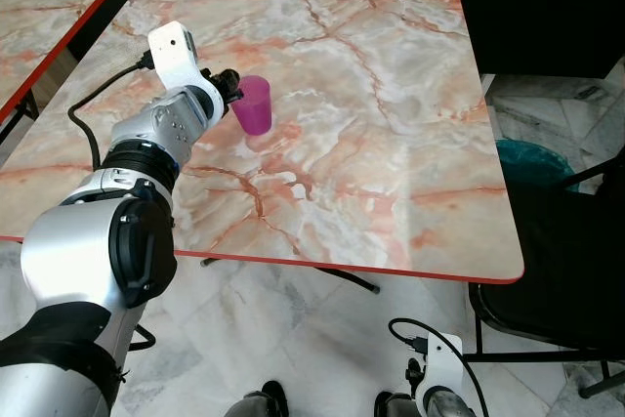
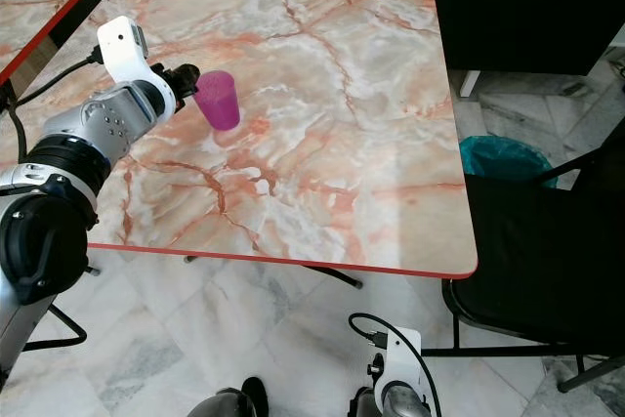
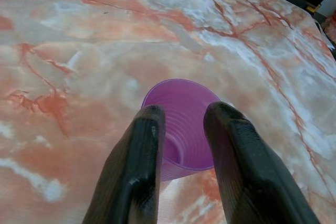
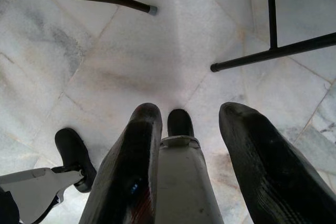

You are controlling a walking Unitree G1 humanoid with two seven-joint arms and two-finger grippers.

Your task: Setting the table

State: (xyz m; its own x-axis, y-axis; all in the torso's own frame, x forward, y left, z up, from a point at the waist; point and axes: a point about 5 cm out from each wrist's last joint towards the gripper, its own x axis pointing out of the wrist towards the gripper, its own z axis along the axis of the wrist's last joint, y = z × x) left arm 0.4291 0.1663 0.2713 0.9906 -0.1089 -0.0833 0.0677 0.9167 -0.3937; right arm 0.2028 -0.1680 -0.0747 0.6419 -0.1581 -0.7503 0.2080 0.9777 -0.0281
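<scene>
I have the left gripper (image 3: 181,129) partly open with its jaws at the purple ribbed plastic cup (image 1: 254,104) at the marble bench's (image 1: 391,144) 10 o'clock area. It looks light, thin and crushable, so I'd grip mid-wall gently. Right gripper (image 4: 186,124) hangs open over the floor.

Bright, even daylight; soft shadows (close claws slightly blurred).

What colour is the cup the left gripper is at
Purple: the cup shows best in the left wrist view, between the left gripper fingers.
</scene>
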